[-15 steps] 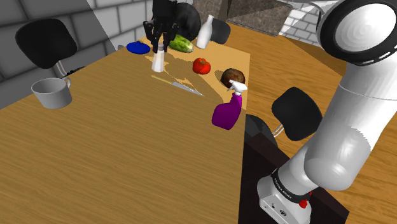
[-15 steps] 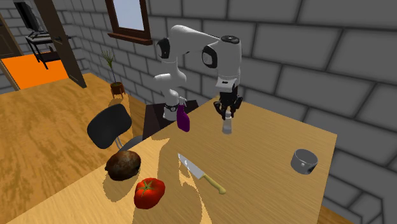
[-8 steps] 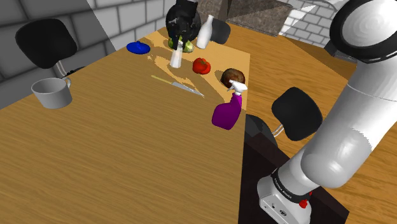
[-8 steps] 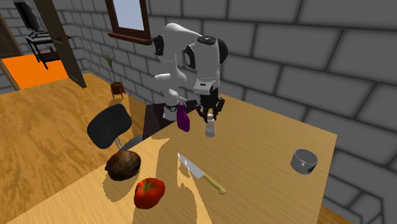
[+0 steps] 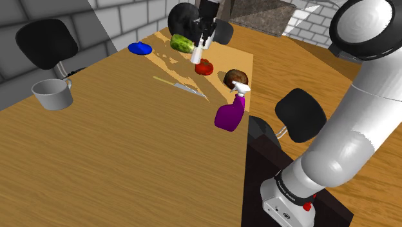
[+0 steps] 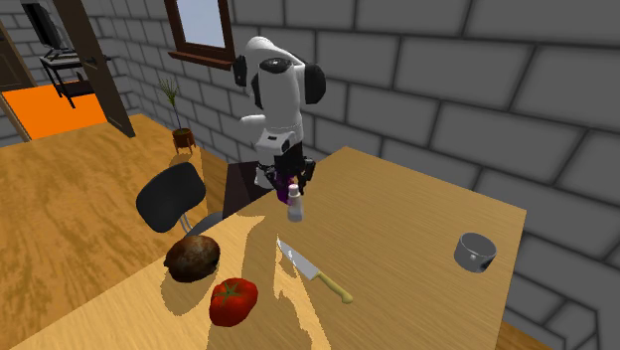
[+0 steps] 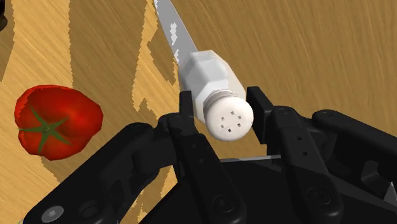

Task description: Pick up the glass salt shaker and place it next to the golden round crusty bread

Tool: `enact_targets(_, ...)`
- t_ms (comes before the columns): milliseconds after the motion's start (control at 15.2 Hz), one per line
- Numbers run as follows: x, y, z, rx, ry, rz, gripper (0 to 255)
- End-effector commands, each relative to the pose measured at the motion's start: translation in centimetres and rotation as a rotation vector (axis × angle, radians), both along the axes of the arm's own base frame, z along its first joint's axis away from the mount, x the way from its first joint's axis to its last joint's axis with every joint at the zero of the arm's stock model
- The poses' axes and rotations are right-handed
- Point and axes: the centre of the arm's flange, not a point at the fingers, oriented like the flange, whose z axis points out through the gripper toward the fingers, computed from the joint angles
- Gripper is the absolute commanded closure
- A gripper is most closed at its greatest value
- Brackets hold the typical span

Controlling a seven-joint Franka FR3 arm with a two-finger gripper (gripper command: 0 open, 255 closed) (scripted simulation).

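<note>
- Grey block walls stood behind a wooden tabletop in the shoulder view, with the robot's stand at the lower right and a black chair at the upper left.
- At the far end of the tabletop the black tool was closed on the white salt shaker, which showed just above the red tomato from this angle.
- The brown round bread lay near the tomato, toward the view's right, and a purple spray bottle stood nearer the stand.
- A knife lay mid-tabletop, a grey cup sat toward the view's left, and a blue plate and a green cucumber lay at the far end.
- In the second exterior view the white arm bent down over the far edge of the tabletop.
- There the tool gripped the salt shaker by its top; the salt shaker hung upright and looked clear of the wood.
- The bread and tomato lay at that view's lower left, well apart from the salt shaker, with the knife between them and it, and the cup off to the right.
- In the wrist view both fingers pressed against the salt shaker just under its holed cap, clasping it.
- The knife's blade ran on beyond the salt shaker, and the tomato lay off to one side of the tool.
</note>
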Motion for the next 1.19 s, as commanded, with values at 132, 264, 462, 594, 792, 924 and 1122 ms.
enact_targets(132,0.2,-5.2,-0.1,0.0,0.0,0.001,255)
enact_targets(264,0.5,-7.9,-0.1,0.0,0.0,0.001,255)
enact_targets(462,0.8,-11.8,0.0,0.0,0.0,0.001,255)
enact_targets(594,1.1,-14.4,0.0,0.0,0.0,0.001,255)
enact_targets(792,1.5,-18.4,0.0,0.0,0.0,0.001,255)
enact_targets(924,1.7,-20.7,-0.5,0.0,0.0,0.001,255)
enact_targets(1122,1.7,-20.7,-2.1,0.0,0.0,0.001,255)
